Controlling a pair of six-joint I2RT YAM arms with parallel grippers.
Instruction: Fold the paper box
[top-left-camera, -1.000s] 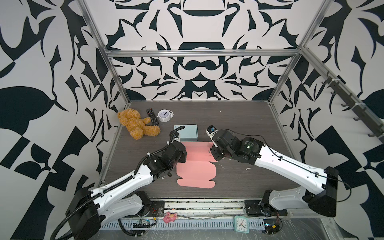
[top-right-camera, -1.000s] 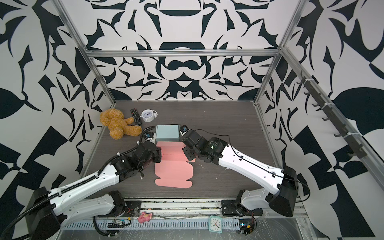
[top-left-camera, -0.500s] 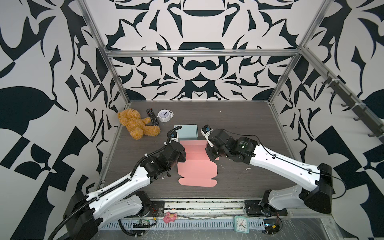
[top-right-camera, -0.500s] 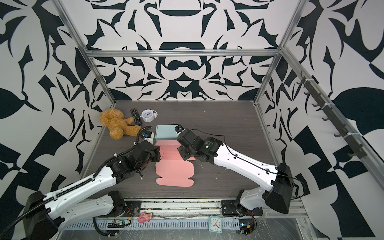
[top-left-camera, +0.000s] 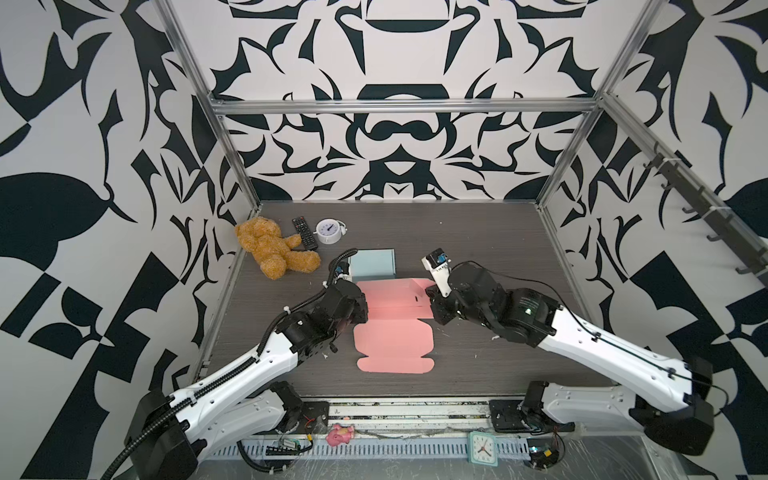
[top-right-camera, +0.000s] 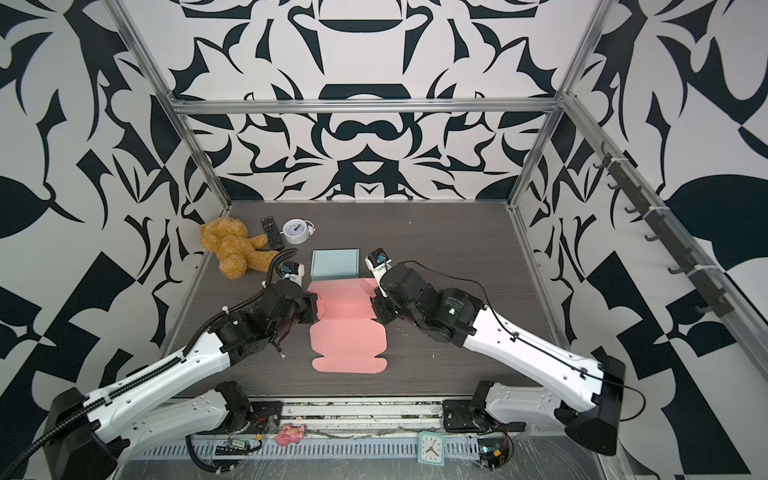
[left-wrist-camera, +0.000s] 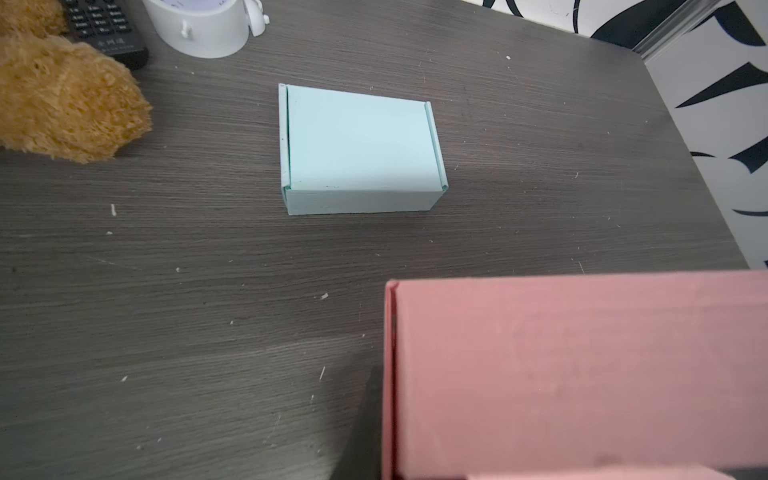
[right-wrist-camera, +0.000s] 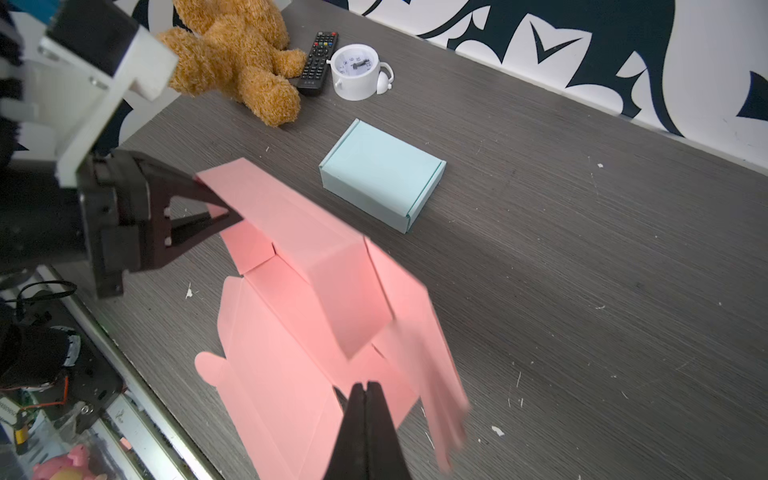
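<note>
The pink paper box (top-left-camera: 392, 340) (top-right-camera: 349, 345) lies partly folded in the middle of the table, its near lid panel flat and its far panel raised. My left gripper (top-left-camera: 361, 309) (top-right-camera: 311, 309) is at its left side. In the right wrist view, the left gripper's black fingers (right-wrist-camera: 220, 208) are shut on the end of the raised pink panel (right-wrist-camera: 291, 224). That panel (left-wrist-camera: 582, 374) fills the lower part of the left wrist view. My right gripper (top-left-camera: 434, 307) (right-wrist-camera: 368, 384) is shut at the box's right side. Its tips are over the pink sheet, with nothing between them. A side flap (right-wrist-camera: 432, 353) beside them is blurred.
A folded light blue box (top-left-camera: 372, 264) (left-wrist-camera: 357, 145) stands just behind the pink one. A brown teddy bear (top-left-camera: 270, 249), a black remote (top-left-camera: 303, 232) and a white alarm clock (top-left-camera: 329, 230) sit at the back left. Patterned walls close in the table.
My right gripper rose a little at the box's right edge, and the right flap is moving. My left gripper kept its hold and barely moved.
</note>
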